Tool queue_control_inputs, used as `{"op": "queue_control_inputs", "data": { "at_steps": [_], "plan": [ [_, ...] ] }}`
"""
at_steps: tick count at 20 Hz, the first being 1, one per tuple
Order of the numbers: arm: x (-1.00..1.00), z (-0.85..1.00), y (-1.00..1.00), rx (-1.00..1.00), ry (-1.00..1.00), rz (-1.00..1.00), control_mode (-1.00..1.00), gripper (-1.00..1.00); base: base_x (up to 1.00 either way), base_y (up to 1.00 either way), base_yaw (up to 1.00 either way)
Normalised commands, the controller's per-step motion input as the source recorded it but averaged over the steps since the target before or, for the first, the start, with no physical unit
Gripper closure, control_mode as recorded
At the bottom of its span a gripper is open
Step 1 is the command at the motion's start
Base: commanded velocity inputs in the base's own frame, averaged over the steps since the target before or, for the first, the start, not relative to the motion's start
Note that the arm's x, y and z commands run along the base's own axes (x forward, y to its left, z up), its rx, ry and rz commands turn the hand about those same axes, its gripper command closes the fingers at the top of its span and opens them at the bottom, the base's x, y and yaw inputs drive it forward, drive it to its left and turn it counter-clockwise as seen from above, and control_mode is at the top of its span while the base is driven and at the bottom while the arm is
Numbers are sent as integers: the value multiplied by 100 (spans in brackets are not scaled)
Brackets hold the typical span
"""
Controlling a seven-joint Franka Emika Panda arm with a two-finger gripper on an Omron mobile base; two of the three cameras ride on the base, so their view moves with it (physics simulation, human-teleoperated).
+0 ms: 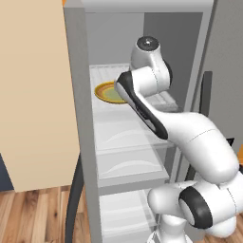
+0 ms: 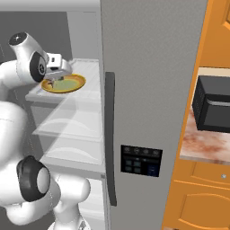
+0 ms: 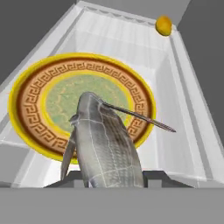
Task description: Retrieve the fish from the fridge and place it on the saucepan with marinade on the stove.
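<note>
A: Fish [image 3: 107, 144] — grey-silver, slim, scale pattern like a net across the body, a long thin spine sticking out to one side, small fin on the other. In the hand view it's big & close, body running down between the tool [image 3: 113, 177] tips.

B: Tool's grip?

A: Both dark finger tips [image 3: 70, 178] sit tight against the fish's flanks, so closed on it, narrow gap, fish in between.

B: Where is it rel. to the plate?

A: Over the round yellow-orange plate [image 3: 39, 94], which has a brown key-pattern ring & a green centre. Can't tell if the fish touches the plate or hangs just above it. The fish covers the near part of the plate's centre.

B: And the plate?

A: On a white shelf [image 2: 92, 74] inside the fridge [image 2: 148, 90], upper level. Right base view shows the tool [image 2: 55, 80] down over the plate [image 2: 72, 85]; fish too small to make out there. Left base view: arm reaches into the open fridge [image 1: 78, 95], plate [image 1: 105, 92] partly behind the wrist.

B: Anything else nearby?

A: Tiny orange-yellow ball [image 3: 163, 25] in the shelf's far corner, well apart from the plate. Black microwave [image 2: 213, 105] on the worktop [image 2: 202, 146] beside the fridge, w/ orange cabinets [image 2: 197, 197] below it.
</note>
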Motion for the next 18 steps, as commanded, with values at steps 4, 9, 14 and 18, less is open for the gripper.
{"op": "queue_control_inputs", "data": {
  "at_steps": [4,9,14,18],
  "plan": [
    [-100,-4,-69,0,-3,-11,-100,100,0,0,0],
    [-100,-41,-57,0,-5,-5,-100,100,0,0,0],
    [-67,-5,0,0,-29,0,-100,100,0,0,0],
    [-2,0,0,0,-8,0,-100,100,0,0,0]
  ]
}}
